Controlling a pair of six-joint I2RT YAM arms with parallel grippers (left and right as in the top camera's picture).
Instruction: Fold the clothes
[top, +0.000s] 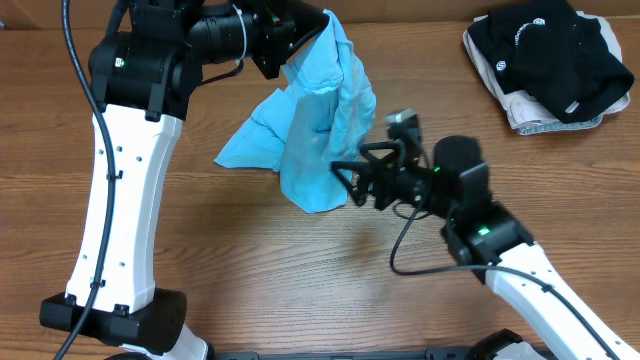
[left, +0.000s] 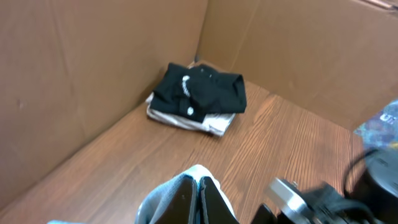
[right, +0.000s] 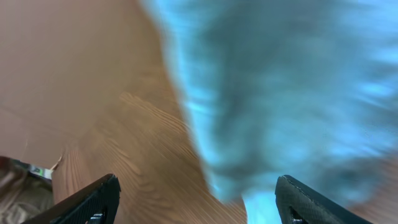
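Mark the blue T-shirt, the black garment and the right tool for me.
blue T-shirt (top: 318, 130), overhead view, middle of the bunched fabric.
black garment (top: 548, 45), overhead view, centre of its top face.
right tool (top: 344, 183), overhead view, midway between its fingertips.

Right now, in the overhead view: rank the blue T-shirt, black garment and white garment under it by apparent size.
1. blue T-shirt, largest, though it hangs lifted, nearer the camera, which inflates it.
2. black garment.
3. white garment, smallest; only its edges show beneath the black one.
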